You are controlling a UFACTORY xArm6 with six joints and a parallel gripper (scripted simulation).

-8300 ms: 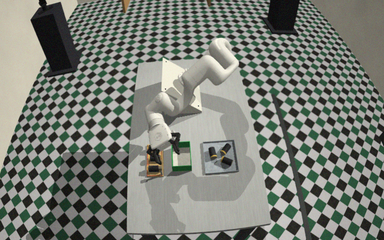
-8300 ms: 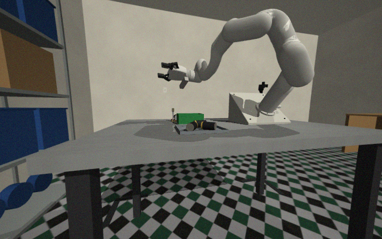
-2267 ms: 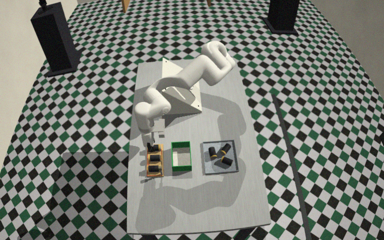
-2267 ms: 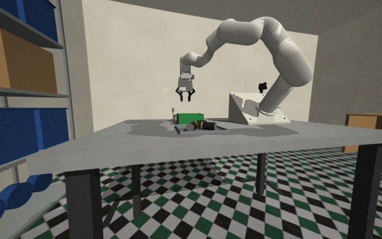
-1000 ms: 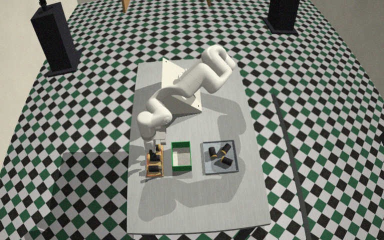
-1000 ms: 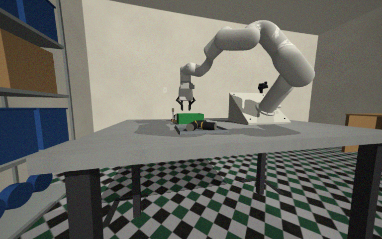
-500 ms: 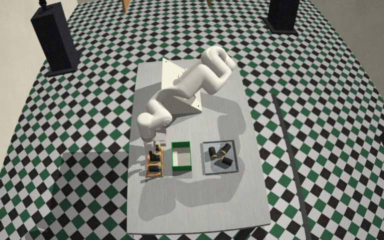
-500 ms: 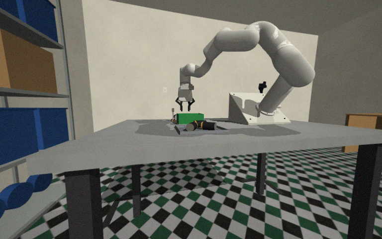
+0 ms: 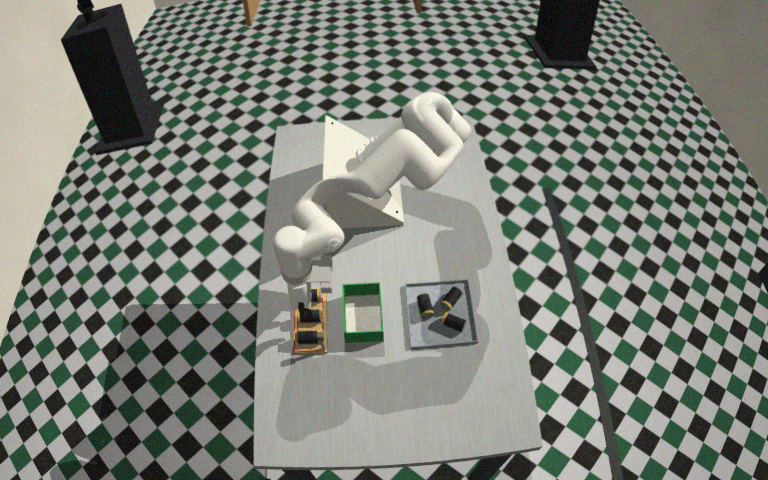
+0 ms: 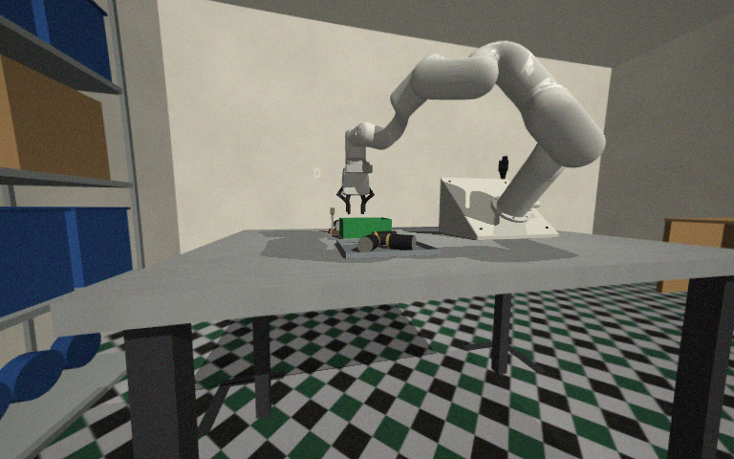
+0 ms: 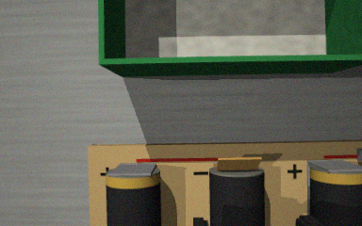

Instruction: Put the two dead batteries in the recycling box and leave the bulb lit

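A tan battery holder [image 9: 322,328] [image 11: 189,185] lies on the table and carries three black, yellow-banded batteries, which show in the wrist view as left [image 11: 133,200], middle [image 11: 237,195] and right [image 11: 336,198]. My gripper [image 10: 356,207] hangs a little above the holder, its fingers half apart with nothing between them. The green recycling box [image 9: 362,335] [image 10: 365,227] [image 11: 222,65] stands upright and empty just beside the holder. A grey tray [image 9: 416,339] [image 10: 346,251] holds three loose batteries [image 9: 425,304] [image 9: 451,297] [image 9: 453,322]. A small bulb post [image 10: 331,211] stands by the holder.
The grey table [image 9: 396,407] [image 10: 270,275] also carries the arm's white wedge-shaped base [image 9: 339,147] [image 10: 476,207] at the back. Shelves with blue and brown bins [image 10: 48,124] stand at the left. Black stands [image 9: 107,79] are on the floor.
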